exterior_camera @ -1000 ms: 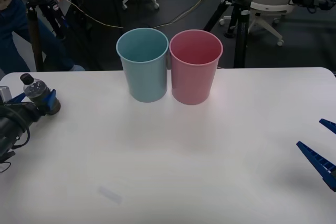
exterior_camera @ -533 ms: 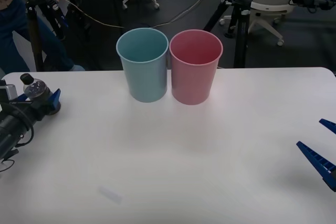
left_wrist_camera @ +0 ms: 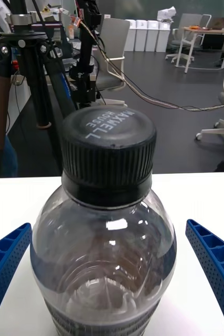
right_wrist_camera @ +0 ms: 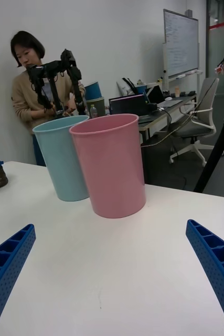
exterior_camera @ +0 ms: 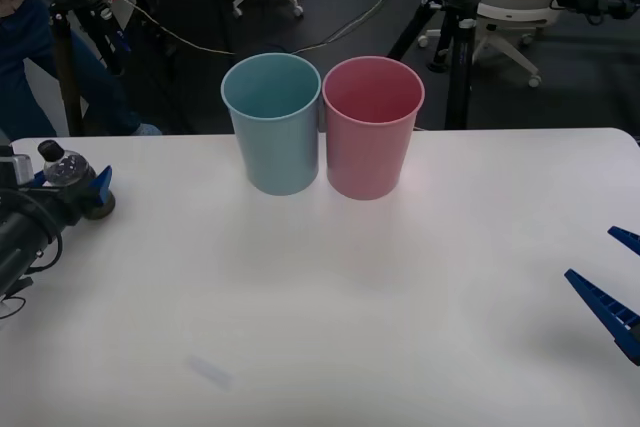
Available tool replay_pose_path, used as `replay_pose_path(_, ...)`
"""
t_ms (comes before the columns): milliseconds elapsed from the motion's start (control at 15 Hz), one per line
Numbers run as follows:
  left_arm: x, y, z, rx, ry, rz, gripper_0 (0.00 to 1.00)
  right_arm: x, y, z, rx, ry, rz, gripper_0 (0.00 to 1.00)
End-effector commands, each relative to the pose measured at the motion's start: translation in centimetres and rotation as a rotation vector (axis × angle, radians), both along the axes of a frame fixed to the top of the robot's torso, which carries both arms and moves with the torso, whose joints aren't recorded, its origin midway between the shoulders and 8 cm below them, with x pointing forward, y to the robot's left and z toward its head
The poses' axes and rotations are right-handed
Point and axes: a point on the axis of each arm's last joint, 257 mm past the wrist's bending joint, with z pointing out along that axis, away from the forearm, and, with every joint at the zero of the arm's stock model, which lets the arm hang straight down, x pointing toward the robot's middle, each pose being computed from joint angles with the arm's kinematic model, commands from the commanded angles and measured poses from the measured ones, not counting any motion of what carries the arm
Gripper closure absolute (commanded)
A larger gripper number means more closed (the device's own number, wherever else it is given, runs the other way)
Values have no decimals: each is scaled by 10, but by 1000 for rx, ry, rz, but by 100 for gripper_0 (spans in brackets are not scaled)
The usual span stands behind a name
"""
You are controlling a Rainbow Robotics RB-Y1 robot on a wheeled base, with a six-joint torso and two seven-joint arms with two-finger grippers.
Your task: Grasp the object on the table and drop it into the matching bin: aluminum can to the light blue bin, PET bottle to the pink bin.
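Note:
The PET bottle [exterior_camera: 62, 169], clear with a black cap, stands upright at the far left of the white table [exterior_camera: 330, 297]. My left gripper [exterior_camera: 68, 185] is open around it. In the left wrist view the bottle [left_wrist_camera: 109, 236] sits between the blue fingers [left_wrist_camera: 214, 262] with a gap on each side. The light blue bin [exterior_camera: 275, 137] and the pink bin [exterior_camera: 370, 137] stand side by side at the table's far middle, pink on the right. My right gripper [exterior_camera: 610, 282] is open near the right edge with nothing in it, facing the pink bin [right_wrist_camera: 112, 168].
Black tripods [exterior_camera: 455, 37] and office chairs [exterior_camera: 510, 17] stand on the floor beyond the table's far edge. A wide stretch of bare tabletop lies between the bottle and the bins.
My left gripper has shifted slightly further around the bottle. The bottle, both bins and the right arm have stayed in place.

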Motion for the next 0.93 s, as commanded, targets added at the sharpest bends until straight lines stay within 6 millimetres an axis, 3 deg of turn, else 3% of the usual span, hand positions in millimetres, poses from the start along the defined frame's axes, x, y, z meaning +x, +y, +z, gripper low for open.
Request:
replay_pose_path(67,2,1,2,11,-2,3,0,0,0,0,0,0,0,0)
replay_pose_path(267,4,2,4,19,-5,9,0,0,0,0,0,0,0,0)
replay_pose_path(333,4,2,4,22,-5,8,32,0,0,0,0,0,0,0)
replay_pose_path(400,4,7,2,25,1,25,100,0,0,0,0,0,0,0)
replay_pose_path(933,6,4,6,24,-7,17,100,0,0,0,0,0,0,0)
